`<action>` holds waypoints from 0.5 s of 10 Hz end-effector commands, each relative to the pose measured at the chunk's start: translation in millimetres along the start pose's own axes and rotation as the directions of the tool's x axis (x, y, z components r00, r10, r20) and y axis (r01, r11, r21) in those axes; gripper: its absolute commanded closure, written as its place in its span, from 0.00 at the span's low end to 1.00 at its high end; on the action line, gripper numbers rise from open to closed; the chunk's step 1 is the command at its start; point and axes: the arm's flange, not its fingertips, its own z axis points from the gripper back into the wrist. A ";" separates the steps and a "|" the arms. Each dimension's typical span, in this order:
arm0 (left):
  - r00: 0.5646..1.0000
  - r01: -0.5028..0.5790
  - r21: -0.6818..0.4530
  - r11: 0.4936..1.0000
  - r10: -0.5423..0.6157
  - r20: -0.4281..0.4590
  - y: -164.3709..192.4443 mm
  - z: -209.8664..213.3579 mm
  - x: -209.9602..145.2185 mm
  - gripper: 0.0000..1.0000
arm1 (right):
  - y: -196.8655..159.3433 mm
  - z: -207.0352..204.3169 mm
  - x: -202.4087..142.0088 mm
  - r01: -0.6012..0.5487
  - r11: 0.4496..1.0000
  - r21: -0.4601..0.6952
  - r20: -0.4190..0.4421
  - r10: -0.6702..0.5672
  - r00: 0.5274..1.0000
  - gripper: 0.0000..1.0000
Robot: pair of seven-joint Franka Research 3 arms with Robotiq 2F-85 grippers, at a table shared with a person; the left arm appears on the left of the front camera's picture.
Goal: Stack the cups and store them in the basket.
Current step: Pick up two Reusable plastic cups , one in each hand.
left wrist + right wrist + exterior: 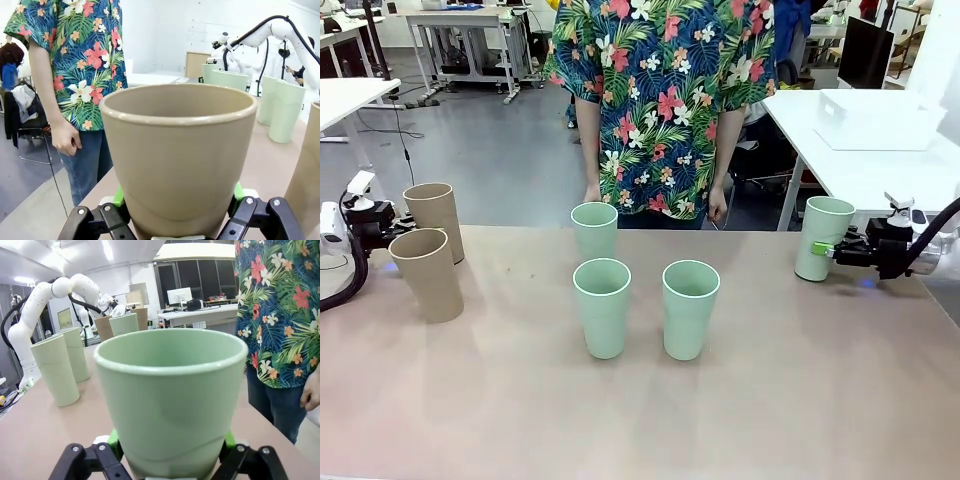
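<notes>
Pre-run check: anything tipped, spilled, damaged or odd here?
No spills or damage; all six cups stand upright. The left hand is shut on a tan cup, the right hand on a mint cup. One oddity: the white basket sits on the neighbouring white table, not on the work table.

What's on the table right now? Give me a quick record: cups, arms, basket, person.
left arm's fingers: closed on far tan cup
right arm's fingers: closed on right green cup
free tan cup: upright, nearer the camera than the held one
middle green cups: three upright, one behind two
basket: on white side table, far right
person: standing at far edge, hands down
stacked: none yet
</notes>
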 end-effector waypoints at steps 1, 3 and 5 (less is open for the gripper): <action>1.000 0.023 0.012 1.000 -0.023 0.018 -4.4 -3.2 -0.8 0.58 | -4.2 -3.9 6.0 0.023 1.000 -0.006 0.004 -0.023 1.000 0.60; 0.999 0.004 0.000 1.000 -0.004 0.035 -2.4 -4.8 -0.6 0.77 | 0.0 0.0 -0.1 0.001 1.000 0.000 0.000 -0.001 1.000 0.71; 1.000 0.001 0.001 1.000 -0.001 0.000 0.1 0.1 0.0 0.77 | 0.0 0.0 -0.1 0.001 1.000 0.000 0.000 -0.001 1.000 0.71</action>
